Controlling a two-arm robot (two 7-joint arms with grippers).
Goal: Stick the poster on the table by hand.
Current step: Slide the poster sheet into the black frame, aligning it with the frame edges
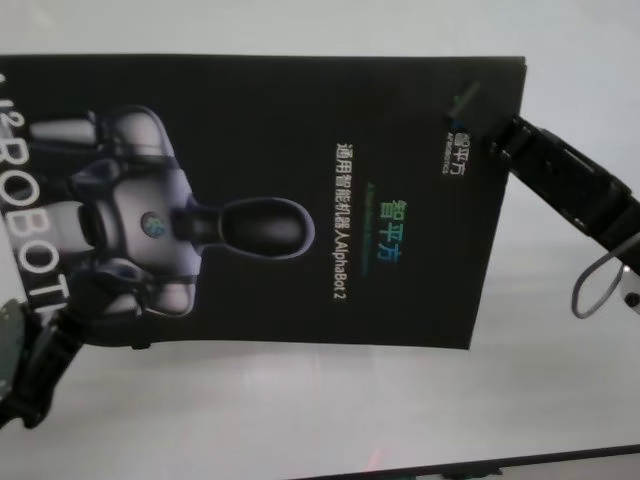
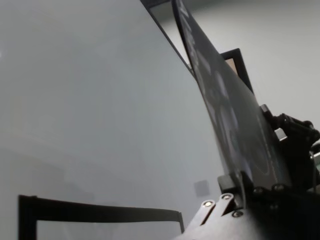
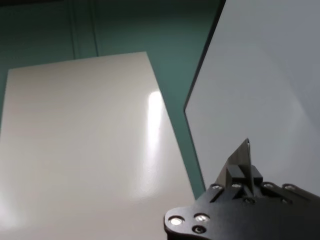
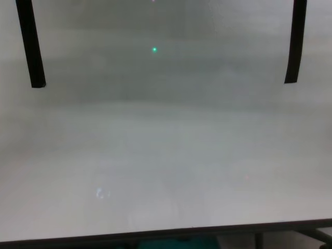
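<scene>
The white-grey worktop (image 1: 300,420) lies bare beneath the poster (image 1: 300,200), with two narrow black tape strips, the left strip (image 4: 30,44) and the right strip (image 4: 294,41), lying on its surface well apart, as the chest view shows them. The poster, a glossy black sheet bearing a silver-grey robot figure and the lettering "AlphaBot 2", is held above the worktop rather than laid on it: the left wrist view shows it standing edge-on and tilted, clear of the surface, and the chest view shows no sheet lying between the strips.

The left pincer (image 1: 25,360) is clenched on the poster's near left corner, the sheet's edge caught between its black links in the left wrist view (image 2: 250,185). The right pincer (image 1: 500,130) reaches in at the poster's far right corner and meets it there; it is clamped on the sheet, for though its fingertips are lost against the black print, its own wrist view does show the grip.

By the look of things, the job stands at its carrying stage: the poster is lifted and spread between both arms. Lowering it flat onto the worktop between the strips and pressing it down appear to be left to do.
</scene>
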